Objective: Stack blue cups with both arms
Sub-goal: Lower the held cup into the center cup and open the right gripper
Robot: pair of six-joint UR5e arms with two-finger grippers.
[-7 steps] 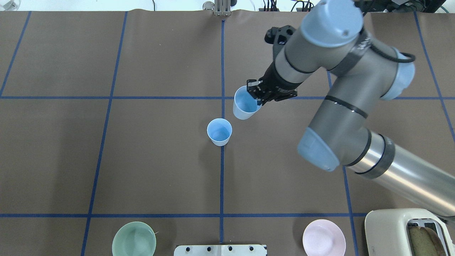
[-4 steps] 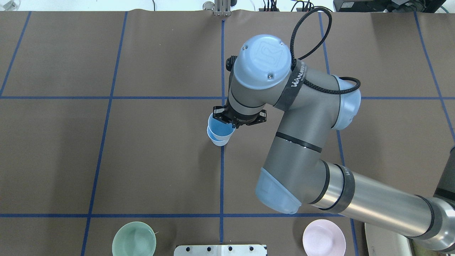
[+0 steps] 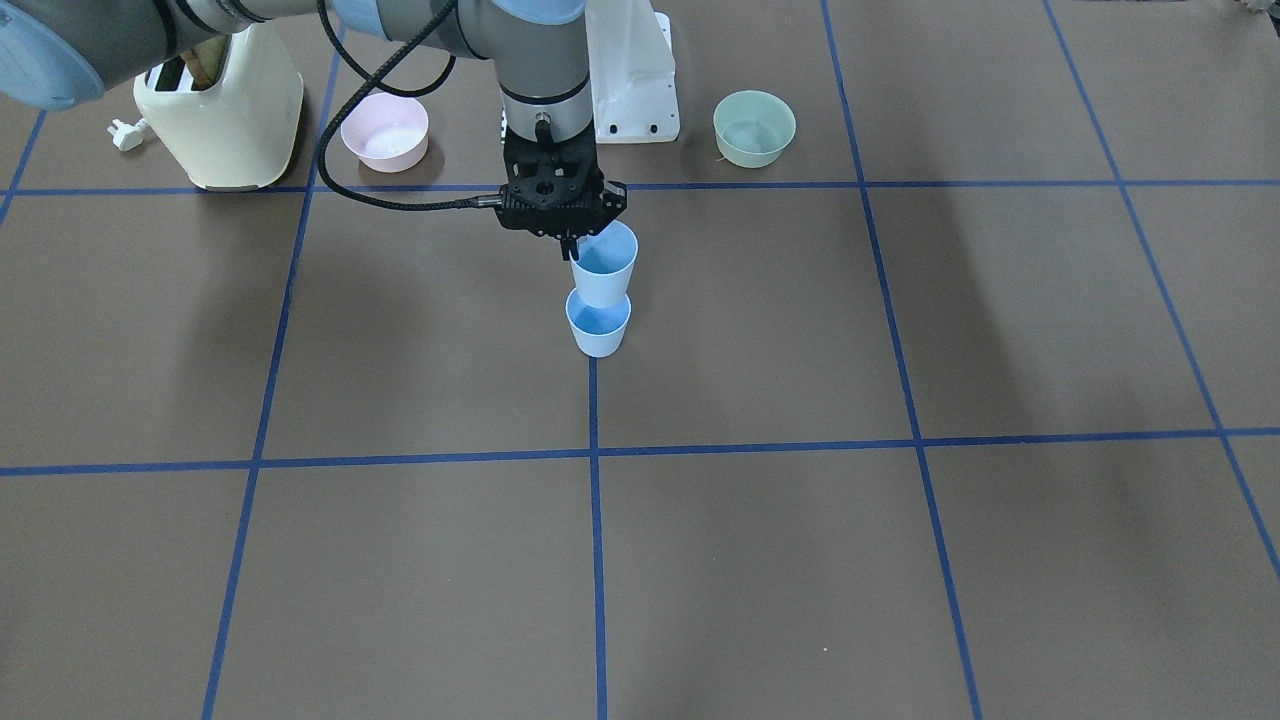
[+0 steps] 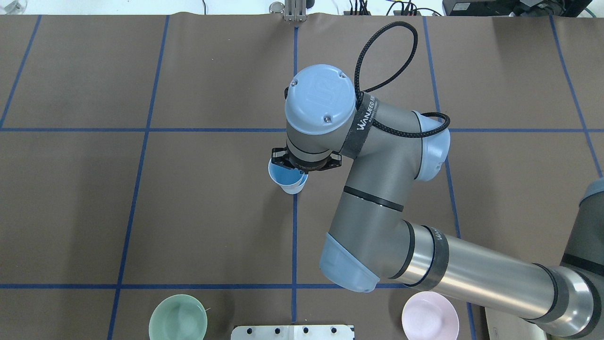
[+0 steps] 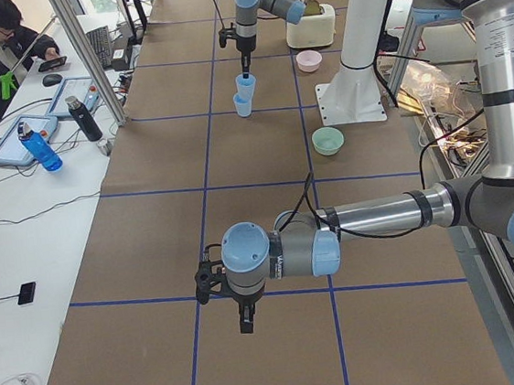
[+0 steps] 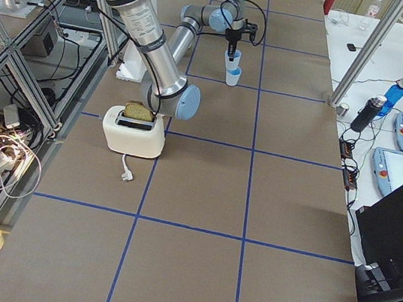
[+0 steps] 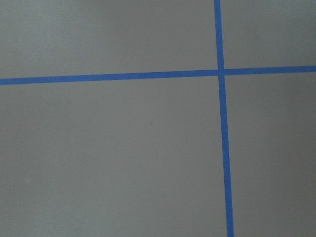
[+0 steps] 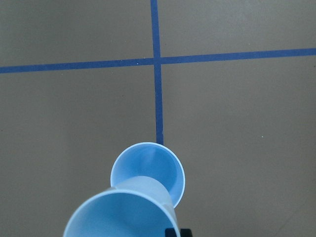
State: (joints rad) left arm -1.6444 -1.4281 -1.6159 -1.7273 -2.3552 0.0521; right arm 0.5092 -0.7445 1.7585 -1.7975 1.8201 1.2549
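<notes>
right gripper (image 3: 572, 244) clenched on the held cup (image 3: 603, 268), pinching its rim on one side, fingers pointing straight down; judgement: a side-rim pinch leaves the cup body hanging free below, so nothing of the gripper gets in the way of nesting

held cup upright, mouth up, narrow base down, long axis near vertical and lined up over the standing cup (image 3: 598, 326); the right wrist view shows its base overlapping the lower mouth, slightly off-centre; base is at or just above that mouth, cannot tell if it has entered yet

standing cup sits on the mat (image 3: 800, 330), mouth up, axis vertical, right on a blue tape line (image 3: 594, 420) near the table middle; both tapers point the same way, so a straight drop should seat them

left gripper (image 5: 246, 320) hangs over bare mat well apart from the cups; it is empty; whether clenched or released cannot tell, its wrist view shows only tape

green bowl (image 3: 754, 127) and pink bowl (image 3: 385, 131) sit by the robot base, well apart, not involved
</notes>
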